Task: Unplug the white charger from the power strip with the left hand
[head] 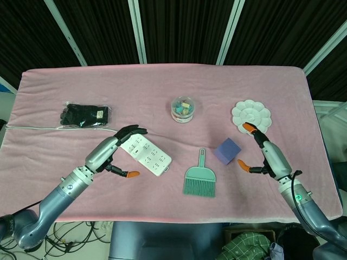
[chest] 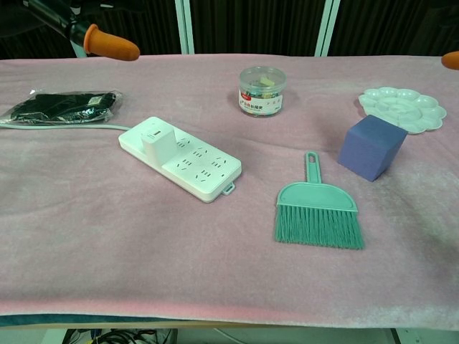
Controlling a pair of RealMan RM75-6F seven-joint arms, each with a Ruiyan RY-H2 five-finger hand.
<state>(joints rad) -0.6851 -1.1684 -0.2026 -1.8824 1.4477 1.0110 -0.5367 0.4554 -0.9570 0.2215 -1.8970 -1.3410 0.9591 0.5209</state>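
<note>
The white power strip [head: 147, 154] [chest: 189, 161] lies slantwise on the pink cloth, left of centre. A white charger [chest: 158, 141] stands plugged into its far left end, untouched. My left hand [head: 111, 153] hovers over that end with its fingers spread, holding nothing; in the head view the charger shows clear of its fingers. The chest view catches only one of its orange fingertips [chest: 112, 46] at the top left, well above the strip. My right hand [head: 262, 152] is open near the table's right front, just right of the blue cube [head: 227, 150].
A black packet [head: 85, 115] [chest: 64, 107] lies at the left, with the strip's white cable [chest: 57, 125] running beside it. Also there: a clear jar [head: 182, 109], a white palette [head: 251, 115], a green hand brush [head: 199, 176] [chest: 318, 208].
</note>
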